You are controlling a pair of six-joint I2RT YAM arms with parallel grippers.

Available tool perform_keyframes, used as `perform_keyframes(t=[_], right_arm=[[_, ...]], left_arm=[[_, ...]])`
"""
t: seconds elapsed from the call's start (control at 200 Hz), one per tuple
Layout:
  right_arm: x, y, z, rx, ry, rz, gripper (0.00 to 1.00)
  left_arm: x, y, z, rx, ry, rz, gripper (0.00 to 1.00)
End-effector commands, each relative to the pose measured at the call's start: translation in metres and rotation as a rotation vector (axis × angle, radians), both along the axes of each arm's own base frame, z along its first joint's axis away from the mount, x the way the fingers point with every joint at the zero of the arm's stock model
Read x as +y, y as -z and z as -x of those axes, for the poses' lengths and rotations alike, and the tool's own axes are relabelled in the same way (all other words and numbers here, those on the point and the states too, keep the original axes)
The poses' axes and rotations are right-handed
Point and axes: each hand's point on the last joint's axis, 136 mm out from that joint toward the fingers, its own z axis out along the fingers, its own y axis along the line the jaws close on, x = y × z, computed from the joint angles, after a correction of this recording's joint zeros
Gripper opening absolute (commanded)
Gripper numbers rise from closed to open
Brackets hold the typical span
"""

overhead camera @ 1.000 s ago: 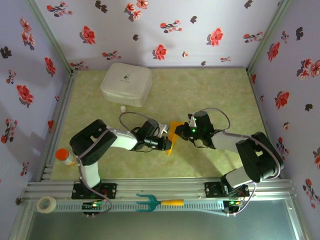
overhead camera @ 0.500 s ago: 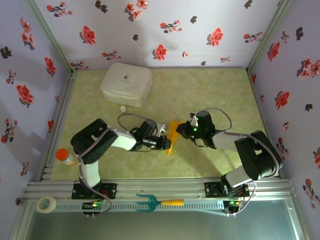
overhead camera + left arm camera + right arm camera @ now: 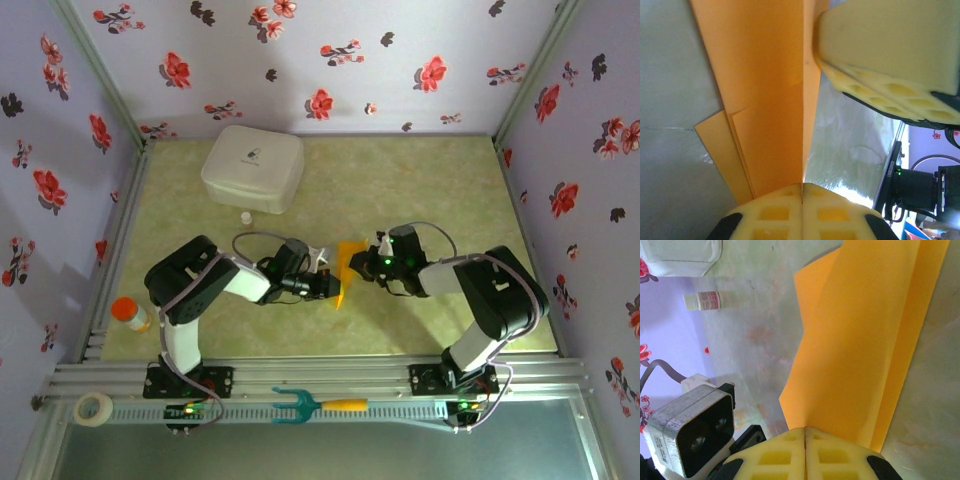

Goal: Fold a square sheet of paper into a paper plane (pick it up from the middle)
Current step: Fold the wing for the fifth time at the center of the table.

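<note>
Before the white box [image 3: 252, 167] (lid shut), left gripper [image 3: 802, 194] and right gripper [image 3: 805, 435] clamp the paper plane [image 3: 860, 340].

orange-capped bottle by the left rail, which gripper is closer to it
Left. The left gripper, shut on the paper plane, lies to the right of the orange-capped bottle. The right gripper holds the paper plane's other side, farther to the right.

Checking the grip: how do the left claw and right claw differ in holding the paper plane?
The left claw pinches the paper plane from its left side, the right claw from its right. The left claw grips toward its near end, the right claw toward its far end. Both are shut on it.
</note>
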Motion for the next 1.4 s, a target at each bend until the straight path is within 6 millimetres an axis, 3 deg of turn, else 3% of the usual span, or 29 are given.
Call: perform_keyframes(t=[0.0,1.075,1.395], right_arm=[[0.003,-0.006,-0.008,-0.022,-0.003,-0.011,0.09],[0.002,0.009,-0.016,-0.006,-0.007,0.007,0.10],[-0.002,0.023,-0.014,0.035,-0.002,0.044,0.09]], left_arm=[[0.010,0.021,0.001,0.064,-0.029,-0.050,0.00],[0.027,0.049,-0.001,0.200,-0.121,-0.118,0.00],[0.031,0.054,-0.002,0.214,-0.135,-0.142,0.00]])
